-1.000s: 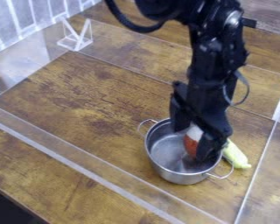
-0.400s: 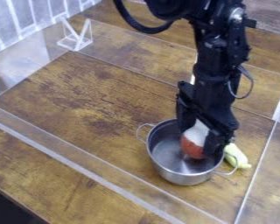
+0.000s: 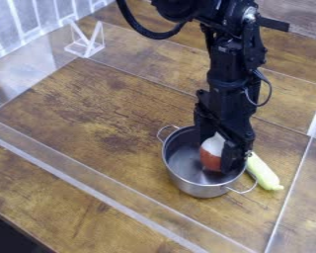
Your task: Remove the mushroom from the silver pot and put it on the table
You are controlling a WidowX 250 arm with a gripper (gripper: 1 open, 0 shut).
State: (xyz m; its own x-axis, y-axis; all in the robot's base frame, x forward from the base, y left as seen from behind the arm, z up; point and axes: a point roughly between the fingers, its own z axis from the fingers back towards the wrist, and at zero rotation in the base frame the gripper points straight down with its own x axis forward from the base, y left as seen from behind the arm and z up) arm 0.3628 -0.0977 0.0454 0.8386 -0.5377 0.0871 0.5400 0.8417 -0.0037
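Camera view, single frame. Black arm comes in from top, wrist pointing straight down w/ pincer [image 3: 216, 156] lowered into the silver pot [image 3: 204, 161]. Pincer jaws apart, wide; they flank the mushroom [image 3: 213, 156] but grip not evident, contact can't be resolved at this res.

Mushroom is inside pot, right half: white stem up, reddish cap low, near the pot floor. Partly hidden by jaws.

Pot sits on the desk [image 3: 95, 99], near-right area, upright; loop handles visible at far-left rim and near-right rim. Yellow-green vegetable [image 3: 264, 172] lies on desk just right of pot, close to the rim.

Clear acrylic walls [image 3: 68, 176] edge the desk; small clear bracket [image 3: 84, 40] at far left, well apart from pot.
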